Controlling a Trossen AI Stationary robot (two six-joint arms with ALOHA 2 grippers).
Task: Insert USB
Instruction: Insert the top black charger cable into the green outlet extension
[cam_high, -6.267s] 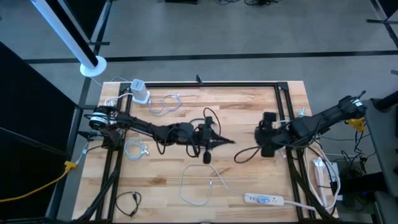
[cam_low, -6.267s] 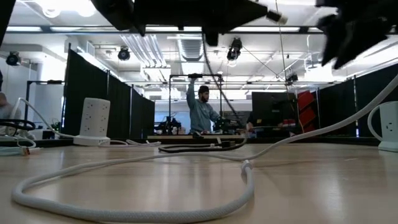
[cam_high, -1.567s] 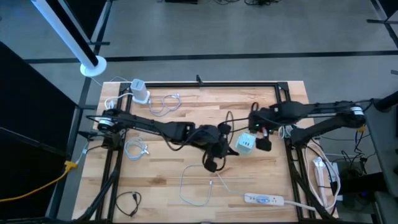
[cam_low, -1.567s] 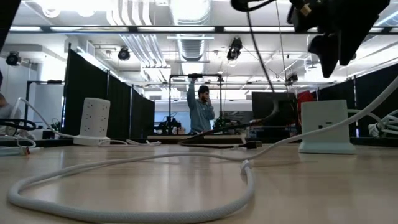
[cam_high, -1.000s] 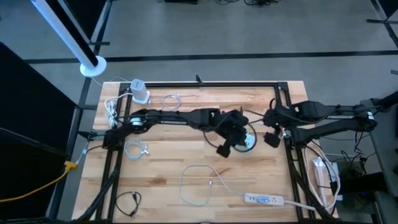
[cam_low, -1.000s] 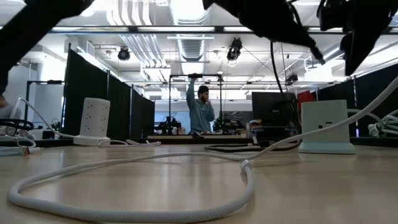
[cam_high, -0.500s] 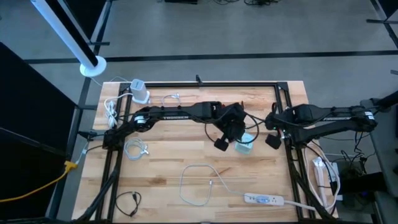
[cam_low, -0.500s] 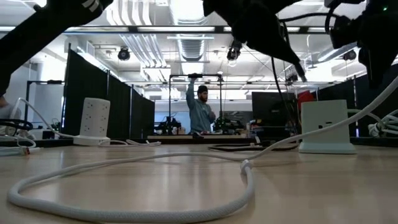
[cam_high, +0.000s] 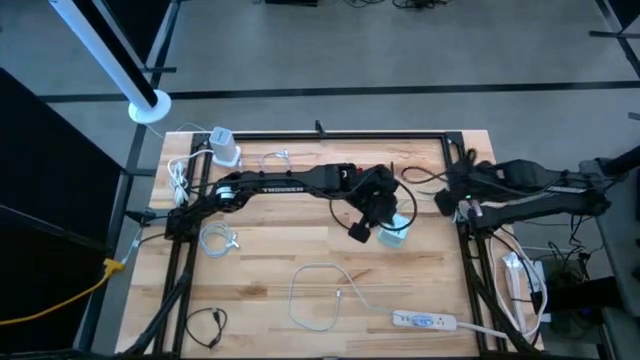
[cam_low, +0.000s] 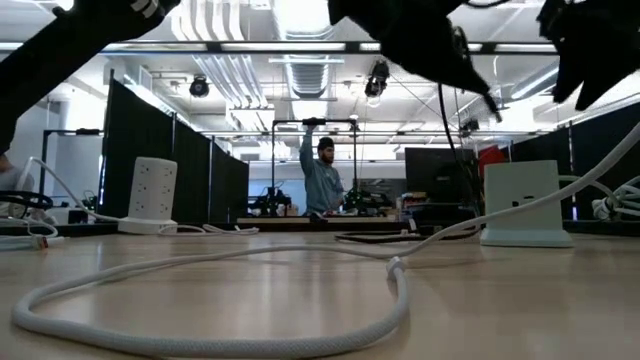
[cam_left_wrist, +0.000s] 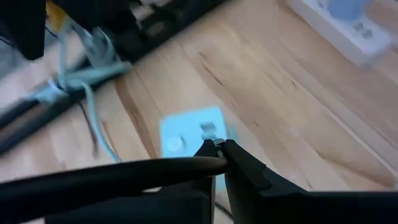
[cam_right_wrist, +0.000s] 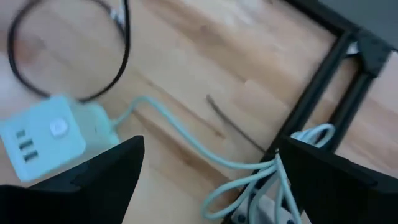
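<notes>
- One black USB cable (cam_left_wrist: 112, 177) is the task's thing; in the left wrist view its plug tip sits pinched between the left gripper (cam_left_wrist: 217, 152) fingers, which are closed down onto it.
- Plug tip hangs right over the pale green charger cube (cam_left_wrist: 189, 134), near its ports, at frame centre. Touching or just short of it: cannot tell, the view is soft.
- High view: left gripper (cam_high: 372, 215) right of table centre, the charger cube (cam_high: 396, 228) partly under it; black cable loops off toward upper right.
- Low view: cube (cam_low: 524, 203) stands upright at right of frame, on the table (cam_low: 300, 300).
- Right gripper (cam_right_wrist: 205, 180) fingers spread wide, holding nothing; in the high view it sits by the table's right edge (cam_high: 462, 200), apart from the cube.
- Progress, my judgement: plug picked up and brought to the cube; lining up with a port and pushing home not yet done.
- White braided cable (cam_low: 200, 290) lies loose at lower centre, untouched.
</notes>
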